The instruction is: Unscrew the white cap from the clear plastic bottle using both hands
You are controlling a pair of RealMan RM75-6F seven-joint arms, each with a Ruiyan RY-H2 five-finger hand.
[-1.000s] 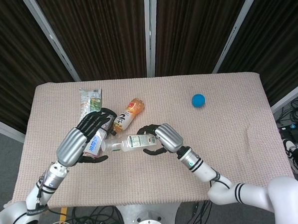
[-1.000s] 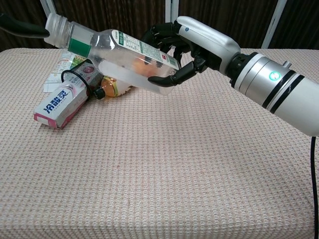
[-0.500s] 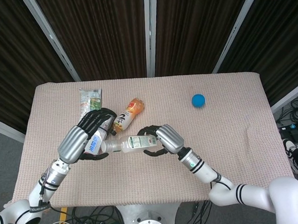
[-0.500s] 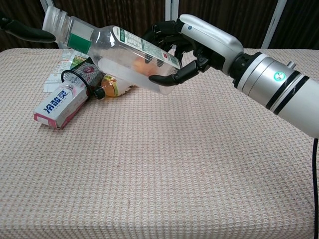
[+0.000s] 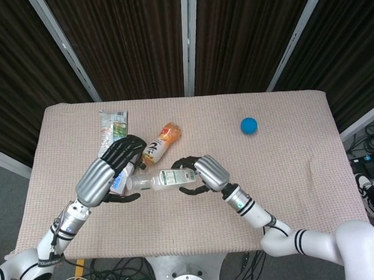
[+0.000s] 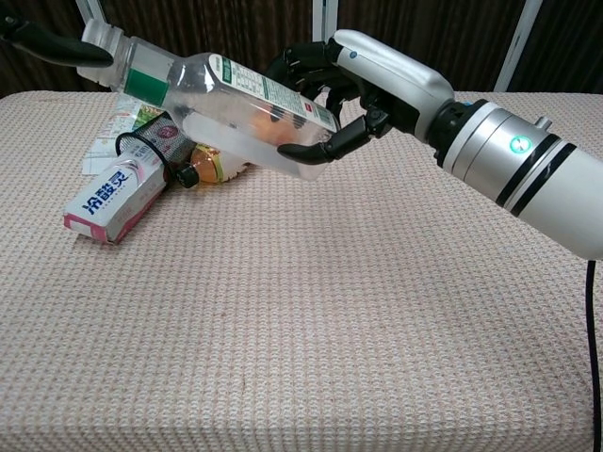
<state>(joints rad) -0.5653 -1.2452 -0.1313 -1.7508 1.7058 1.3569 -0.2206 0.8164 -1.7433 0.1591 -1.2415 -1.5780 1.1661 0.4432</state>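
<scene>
right hand (image 6: 363,80) — grips clear bottle (image 6: 226,99) | left hand (image 5: 110,169) — at white cap (image 6: 99,42)

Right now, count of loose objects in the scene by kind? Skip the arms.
Bottles: 2, clear bottle held off the table by the right hand, orange bottle lying on the table
Cartons and packs: 2, pink-white box, green-white pack
Balls: 1, blue ball
Holders: 1, black mesh holder
Total: 6
</scene>
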